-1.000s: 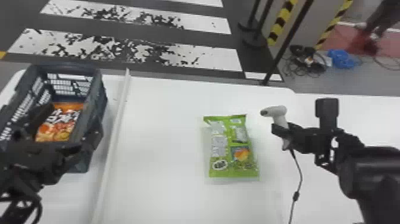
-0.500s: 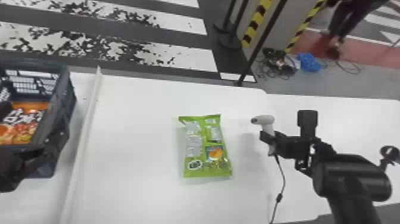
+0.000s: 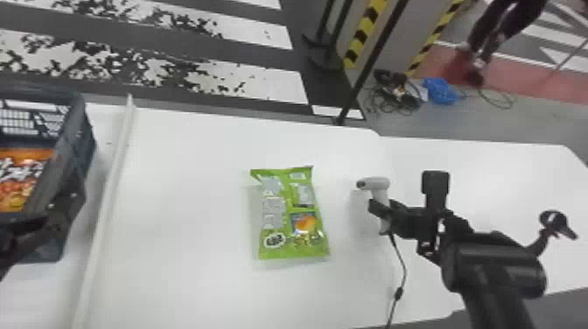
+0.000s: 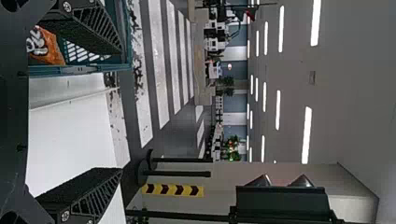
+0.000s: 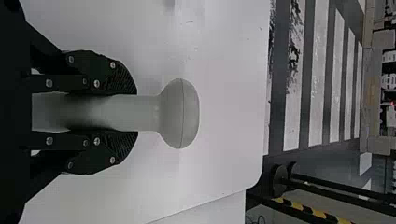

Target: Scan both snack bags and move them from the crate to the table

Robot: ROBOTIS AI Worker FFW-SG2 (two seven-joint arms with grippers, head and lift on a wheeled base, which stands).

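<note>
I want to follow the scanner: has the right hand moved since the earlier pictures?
Yes. Against the white strip in the head view, the right hand, holding the scanner, is now farther to the robot's right than at first.

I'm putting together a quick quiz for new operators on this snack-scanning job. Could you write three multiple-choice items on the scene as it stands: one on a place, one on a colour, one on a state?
1. Where is the green snack bag?
A) In the crate
B) On the white table, between the crate and the handheld scanner
C) On the floor

2. What is the main colour of the snack bag in the crate?
A) Orange
B) Blue
C) Purple

3. What is the state of the right gripper?
A) Open and empty
B) Shut on the green snack bag
C) Shut on the scanner's handle

Key:
1: B, the head view shows it lying flat there.
2: A, its orange wrapper shows inside the crate.
3: C, the right wrist view shows its two fingers on either side of the handle.
</note>
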